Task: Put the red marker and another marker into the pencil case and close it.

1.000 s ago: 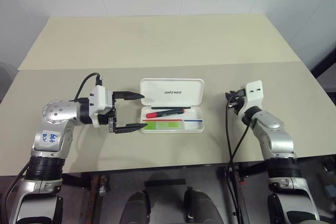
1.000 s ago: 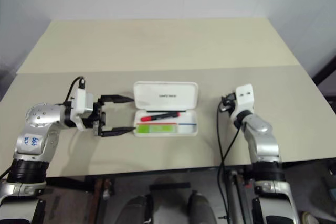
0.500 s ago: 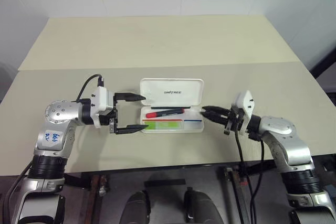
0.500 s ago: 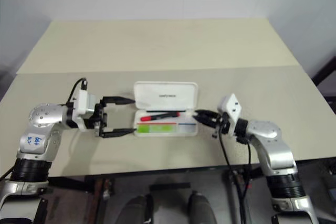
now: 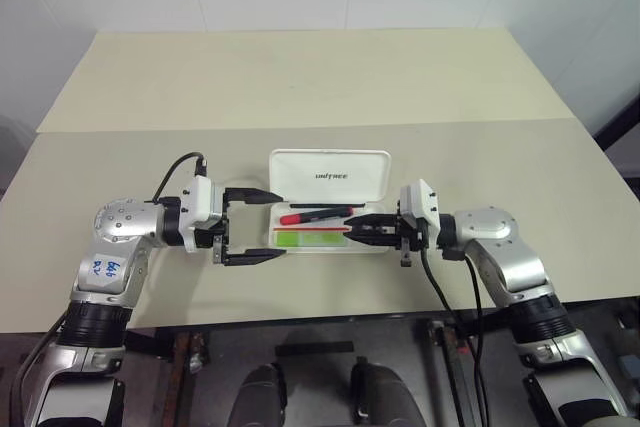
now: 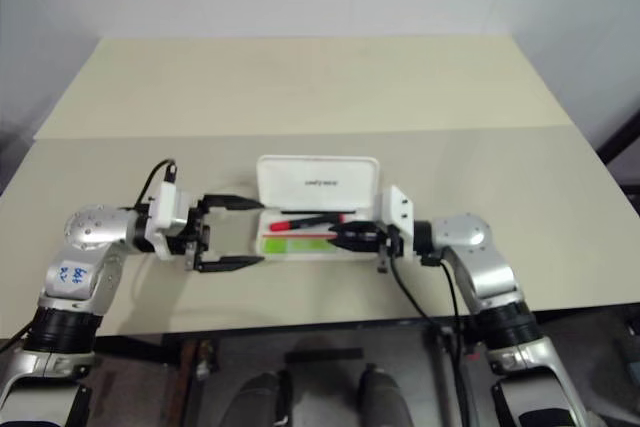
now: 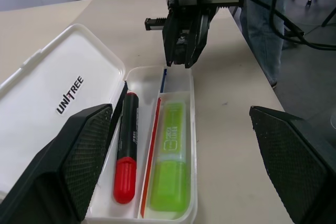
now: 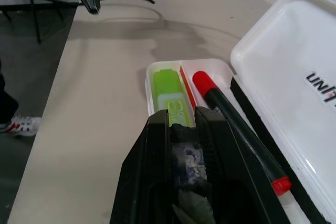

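Pencil case (image 5: 329, 179) lies open on the table (image 5: 300, 77) between my two hands, its lid tilted up on the far side with the dark lettering showing. Inside the tray, the red marker (image 7: 125, 156) rests along the lid side, its red cap toward my left hand. Beside it, past a thin red stripe, the lime-green highlighter (image 7: 169, 162) fills the near compartment, also at the left end of the tray.

My left gripper (image 5: 249, 226) hangs at the left end of the case with its fingers (image 5: 252, 257) spread wide and grasping nothing; one reaches toward the lid's corner, the other sits just off the tray's near corner.

My right gripper (image 5: 358, 230) points leftward over the right end of the tray, its fingers (image 8: 157, 182) pressed together and holding nothing. From the right wrist view their tips stand just above the highlighter's end, and whether they touch it I cannot tell.
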Robot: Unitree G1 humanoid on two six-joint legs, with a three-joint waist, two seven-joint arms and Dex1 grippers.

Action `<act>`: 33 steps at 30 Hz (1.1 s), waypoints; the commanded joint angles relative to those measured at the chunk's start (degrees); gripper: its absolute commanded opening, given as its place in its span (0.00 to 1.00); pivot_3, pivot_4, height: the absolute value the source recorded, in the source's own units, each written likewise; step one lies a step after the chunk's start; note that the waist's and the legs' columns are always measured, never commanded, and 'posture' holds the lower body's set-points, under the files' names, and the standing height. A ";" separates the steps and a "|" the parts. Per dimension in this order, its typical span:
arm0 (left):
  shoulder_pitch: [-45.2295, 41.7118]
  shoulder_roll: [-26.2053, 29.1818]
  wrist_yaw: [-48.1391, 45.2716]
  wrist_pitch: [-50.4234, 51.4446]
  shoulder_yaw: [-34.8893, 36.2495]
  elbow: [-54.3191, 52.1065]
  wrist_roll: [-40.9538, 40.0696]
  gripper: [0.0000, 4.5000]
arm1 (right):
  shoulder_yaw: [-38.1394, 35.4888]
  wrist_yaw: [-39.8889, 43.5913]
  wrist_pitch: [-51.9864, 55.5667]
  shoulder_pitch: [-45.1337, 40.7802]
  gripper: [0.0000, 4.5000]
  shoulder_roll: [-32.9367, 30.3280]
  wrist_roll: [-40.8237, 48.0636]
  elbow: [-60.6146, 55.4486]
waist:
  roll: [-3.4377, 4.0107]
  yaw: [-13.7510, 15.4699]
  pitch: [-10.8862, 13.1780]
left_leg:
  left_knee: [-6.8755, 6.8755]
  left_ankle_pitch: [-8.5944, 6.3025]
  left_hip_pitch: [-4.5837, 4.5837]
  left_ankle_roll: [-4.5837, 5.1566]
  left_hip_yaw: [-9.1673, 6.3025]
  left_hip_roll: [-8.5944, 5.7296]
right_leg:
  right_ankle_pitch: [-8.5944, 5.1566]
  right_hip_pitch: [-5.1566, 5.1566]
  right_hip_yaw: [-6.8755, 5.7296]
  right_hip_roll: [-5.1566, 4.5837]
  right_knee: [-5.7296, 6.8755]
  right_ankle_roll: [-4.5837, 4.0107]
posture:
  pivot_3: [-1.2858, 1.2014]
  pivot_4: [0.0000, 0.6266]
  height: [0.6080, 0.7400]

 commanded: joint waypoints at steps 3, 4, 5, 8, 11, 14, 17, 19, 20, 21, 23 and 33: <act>0.79 0.27 1.20 0.28 0.88 -3.47 -1.14 1.00 | -1.17 2.31 -3.41 -1.84 0.09 -0.88 -1.15 5.17 | 0.00 -0.05 0.00 | -0.02 0.01 0.01 -0.01 -0.01 0.01 | 0.00 0.00 -0.01 0.01 0.01 0.00 | 0.52 0.24 1.00; 0.86 0.25 1.32 0.30 0.91 -3.50 -1.13 1.00 | -1.37 2.49 -3.62 -2.23 0.09 -1.00 -1.38 6.38 | 0.00 -0.06 0.00 | -0.02 0.01 0.01 -0.01 -0.01 0.01 | 0.00 0.00 -0.01 0.01 0.02 0.00 | 0.52 0.24 1.00; 0.88 0.24 1.39 0.30 0.91 -3.50 -1.14 1.00 | -1.46 2.65 -3.83 -2.51 0.09 -1.04 -1.53 7.21 | 0.00 -0.08 0.00 | -0.02 0.01 0.01 -0.02 0.00 0.01 | 0.00 0.00 -0.01 0.00 0.02 0.00 | 0.52 0.24 1.00; 0.74 0.12 1.71 0.28 0.81 -3.44 -1.15 1.00 | -1.69 2.54 -3.71 -3.03 0.09 -0.45 -1.59 9.09 | 0.00 -0.10 0.00 | -0.01 0.01 0.01 -0.02 0.00 0.01 | 0.00 -0.01 -0.01 0.00 0.02 0.00 | 0.52 0.24 1.00; 0.29 0.07 1.88 0.25 0.74 -3.18 -1.16 1.00 | -1.82 2.29 -2.59 -2.91 0.25 0.61 -0.66 8.73 | 0.00 -0.12 0.00 | -0.03 0.01 0.01 -0.02 -0.01 0.02 | 0.00 -0.01 -0.01 0.01 0.02 0.00 | 0.52 0.24 1.00; 0.06 0.06 1.91 0.20 0.68 -3.07 -1.13 1.00 | -2.16 1.85 -2.04 -2.84 0.47 1.57 -0.22 7.93 | 0.00 -0.12 0.00 | -0.02 0.02 0.01 -0.03 0.00 0.02 | 0.00 -0.01 -0.01 0.01 0.02 0.00 | 0.52 0.24 1.00; -0.05 0.05 1.91 0.16 0.68 -3.02 -1.12 1.00 | -2.40 1.49 -1.83 -2.74 0.71 2.33 0.00 6.71 | 0.00 -0.11 0.00 | -0.01 0.02 0.01 -0.03 0.00 0.02 | 0.00 -0.01 -0.01 0.00 0.03 0.00 | 0.52 0.24 1.00; -0.09 0.03 1.93 0.13 0.68 -2.99 -1.11 1.00 | -2.49 1.35 -1.29 -2.68 0.89 2.43 0.17 5.98 | 0.00 -0.11 0.00 | -0.01 0.02 0.01 -0.03 0.00 0.02 | 0.00 -0.01 -0.01 0.00 0.03 0.00 | 0.52 0.24 1.00; -0.09 0.03 1.94 0.12 0.68 -3.00 -1.11 1.00 | -2.51 1.28 -1.10 -2.64 0.96 2.40 0.23 5.72 | 0.00 -0.11 0.00 | -0.02 0.02 0.01 -0.03 0.00 0.02 | 0.00 -0.01 -0.01 0.00 0.02 0.00 | 0.52 0.24 1.00; -0.08 0.02 1.97 0.14 0.68 -3.04 -1.11 1.00 | -2.60 1.18 -0.86 -2.55 0.99 2.34 0.36 5.38 | 0.00 -0.09 0.00 | -0.02 0.02 0.01 -0.03 0.00 0.02 | 0.00 -0.01 -0.01 0.00 0.02 0.00 | 0.52 0.24 1.00; -0.30 -0.06 2.02 0.05 0.62 -2.78 -0.98 1.00 | -3.11 0.84 -0.86 -2.69 0.99 2.01 0.46 4.86 | 0.00 -0.05 0.00 | -0.02 0.01 0.01 -0.03 -0.01 0.02 | 0.00 -0.01 -0.01 0.00 0.02 0.00 | 0.52 0.24 1.00; 0.11 0.56 1.57 -0.89 2.17 -1.07 -1.53 1.00 | -8.79 0.94 3.28 1.76 0.99 -5.26 4.72 -5.83 | 0.00 0.19 0.00 | -0.03 0.00 0.00 -0.02 0.00 0.01 | 0.00 -0.01 -0.01 -0.02 -0.02 0.00 | 0.52 0.24 1.00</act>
